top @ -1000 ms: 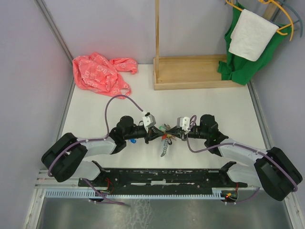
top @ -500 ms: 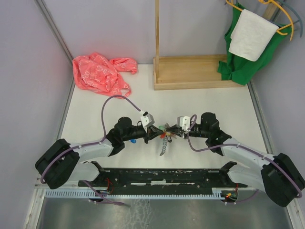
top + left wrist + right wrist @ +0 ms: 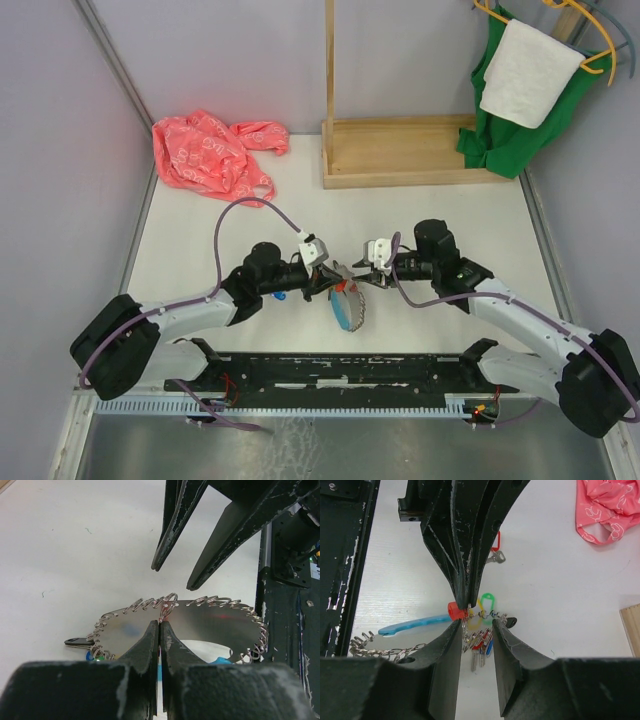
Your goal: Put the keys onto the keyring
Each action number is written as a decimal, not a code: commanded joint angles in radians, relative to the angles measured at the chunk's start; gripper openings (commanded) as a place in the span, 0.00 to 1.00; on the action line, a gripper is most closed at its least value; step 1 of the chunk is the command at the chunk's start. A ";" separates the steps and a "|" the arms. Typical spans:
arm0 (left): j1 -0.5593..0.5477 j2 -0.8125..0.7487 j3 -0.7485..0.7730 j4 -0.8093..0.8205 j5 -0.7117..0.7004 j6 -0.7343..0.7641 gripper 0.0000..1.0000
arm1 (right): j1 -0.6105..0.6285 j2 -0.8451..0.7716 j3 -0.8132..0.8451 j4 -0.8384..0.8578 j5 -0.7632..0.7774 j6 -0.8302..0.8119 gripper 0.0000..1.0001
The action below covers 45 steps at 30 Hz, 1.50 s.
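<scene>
Metal keyring [image 3: 346, 308], plastic key tags [image 3: 486, 603] unreadable

Table [image 3: 450, 230]: plain white.
Walls [image 3: 200, 50]: pale lilac-grey.
Bag [image 3: 205, 150]: coral pink with a white looping print all over.
Frame [image 3: 400, 150]: light natural wood.
Cloth [image 3: 505, 140]: solid green. The towel [image 3: 528, 72] is plain white.
Keyring [image 3: 347, 305]: silver wire coil, part of it sleeved in light blue, with a red cap [image 3: 454, 611].
Keys [image 3: 480, 647]: silver metal, with red and blue tags in the bunch. There is also one yellow tag [image 3: 485, 601] and one separate red tag [image 3: 495, 542].
Left hand [image 3: 160, 625] and right hand [image 3: 173, 577]: black, with whitish scuffing on the fingers.
Arms [image 3: 195, 312]: white shells with black joints.
Cables [image 3: 232, 212]: purple.
</scene>
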 commanded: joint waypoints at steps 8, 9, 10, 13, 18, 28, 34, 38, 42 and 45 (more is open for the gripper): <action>-0.017 -0.017 0.065 -0.006 -0.024 0.046 0.03 | 0.033 0.056 0.121 -0.185 -0.010 -0.056 0.42; -0.019 -0.017 0.065 -0.005 -0.024 0.045 0.03 | 0.037 0.065 0.122 -0.184 -0.009 -0.056 0.42; -0.021 -0.016 0.067 -0.007 -0.024 0.044 0.03 | 0.042 0.073 0.122 -0.177 -0.004 -0.050 0.42; -0.022 -0.016 0.068 -0.009 -0.025 0.044 0.03 | 0.056 0.097 0.117 -0.144 0.021 -0.031 0.42; -0.025 -0.015 0.071 -0.014 -0.027 0.044 0.03 | 0.069 0.117 0.105 -0.096 0.084 0.010 0.40; -0.028 -0.026 0.071 -0.018 -0.030 0.044 0.03 | 0.073 0.119 0.094 -0.117 0.107 0.018 0.29; -0.028 -0.031 0.068 -0.019 -0.034 0.044 0.03 | 0.073 0.137 0.104 -0.135 0.085 0.016 0.25; -0.029 -0.031 0.069 -0.019 -0.034 0.044 0.03 | 0.072 0.155 0.112 -0.144 0.086 0.017 0.21; -0.029 -0.035 0.065 -0.021 -0.045 0.036 0.03 | 0.073 0.148 0.115 -0.135 0.114 0.021 0.01; -0.028 -0.045 0.046 -0.025 -0.084 0.018 0.03 | 0.071 0.109 0.088 -0.071 0.147 0.041 0.01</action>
